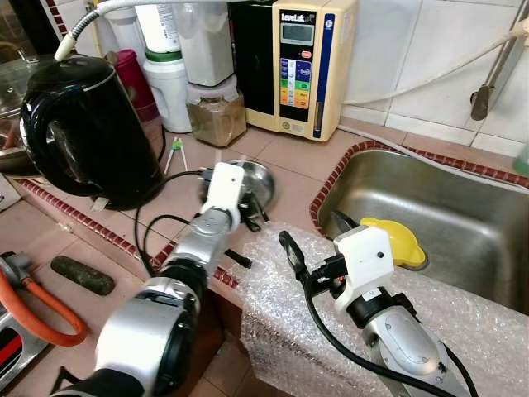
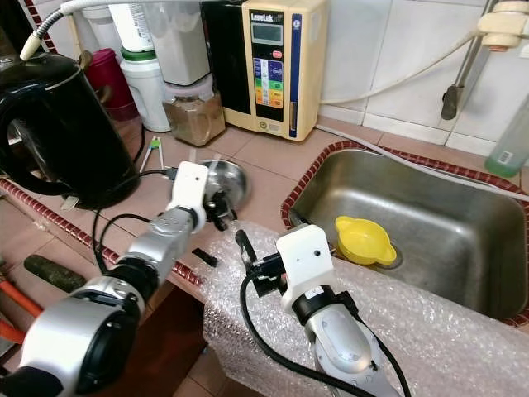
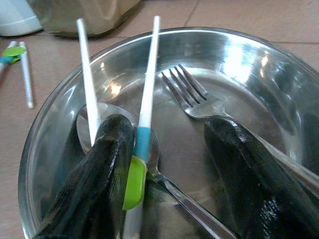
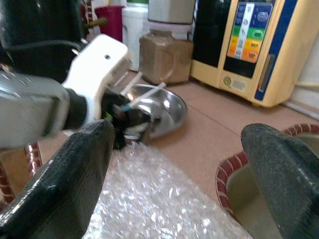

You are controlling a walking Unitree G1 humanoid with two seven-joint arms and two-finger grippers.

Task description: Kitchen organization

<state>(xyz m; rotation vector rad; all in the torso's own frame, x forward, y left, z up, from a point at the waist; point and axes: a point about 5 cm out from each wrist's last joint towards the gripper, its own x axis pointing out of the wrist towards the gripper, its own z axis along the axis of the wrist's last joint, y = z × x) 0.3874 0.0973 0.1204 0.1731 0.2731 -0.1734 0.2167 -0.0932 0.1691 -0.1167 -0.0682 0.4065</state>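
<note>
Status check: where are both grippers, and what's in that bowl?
Left gripper open, inside steel bowl. Bowl holds white chopsticks, fork, spoon. Right gripper open, over bubble wrap near sink.

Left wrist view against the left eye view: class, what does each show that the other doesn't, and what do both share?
The left wrist view alone shows the fork, a spoon and white chopsticks inside the steel bowl, between the left hand's open fingers. The left eye view alone shows the kettle, sink, yellow funnel and right hand. Both share the bowl and left hand.
</note>
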